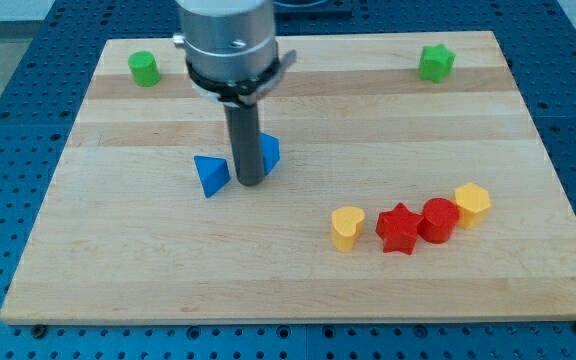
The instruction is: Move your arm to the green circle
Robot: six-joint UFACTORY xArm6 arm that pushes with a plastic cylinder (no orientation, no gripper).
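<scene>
Standing near the middle of the bench (pixel 118 260), my tip (pixel 249 184) sits between two blue blocks: a blue triangle (pixel 211 175) just to the view's left and another blue block (pixel 269 151), partly hidden behind the rod, on the view's right. As an end effector it is a plain rod with nothing to open or close, and it holds nothing. The green circle (pixel 144 68) lies near the bench's top-left corner, well apart from my tip, so the approach looks largely undone. A green star (pixel 435 62) sits near the top-right corner. Toward the bottom-right run a yellow heart (pixel 347 227), red star (pixel 399 229), red cylinder (pixel 439 219) and yellow block (pixel 472 202). No writing or labels are readable.
</scene>
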